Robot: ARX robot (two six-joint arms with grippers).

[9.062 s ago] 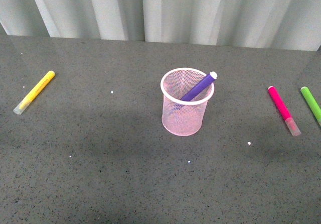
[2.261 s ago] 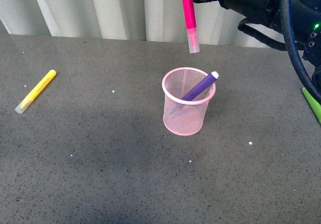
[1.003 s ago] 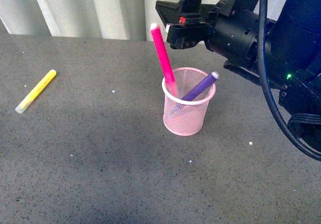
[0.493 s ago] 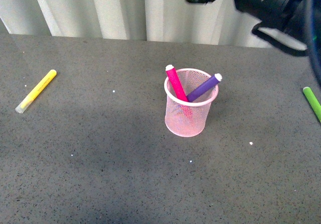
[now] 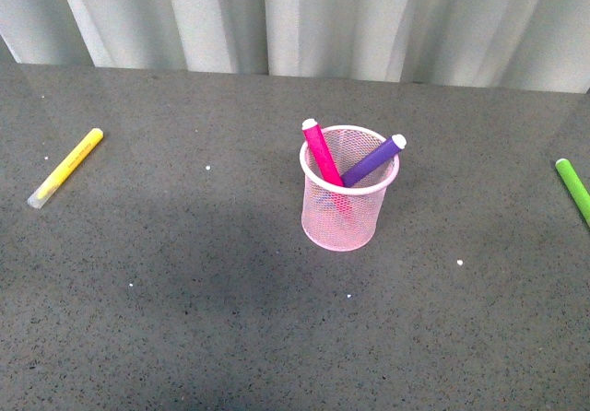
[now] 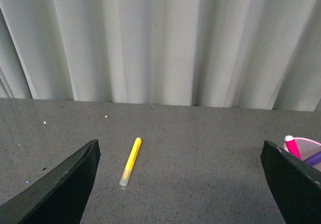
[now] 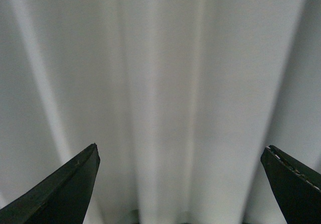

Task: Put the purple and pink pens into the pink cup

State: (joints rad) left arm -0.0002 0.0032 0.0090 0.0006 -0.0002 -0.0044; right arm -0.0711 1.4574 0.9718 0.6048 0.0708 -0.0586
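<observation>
Open tabletop (image 5: 230, 319) surrounds the pink cup (image 5: 341, 217); approach from above is obstructed by two protruding pens.

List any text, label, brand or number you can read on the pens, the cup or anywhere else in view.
None: no readable text shows in any view.
Pink pen and purple pen in the pink cup: no print visible on the barrels.
Yellow marker and green marker: no lettering visible at this size.
Table and curtain: unmarked.
Left tool and right tool: no labels on the parts in view.
</observation>
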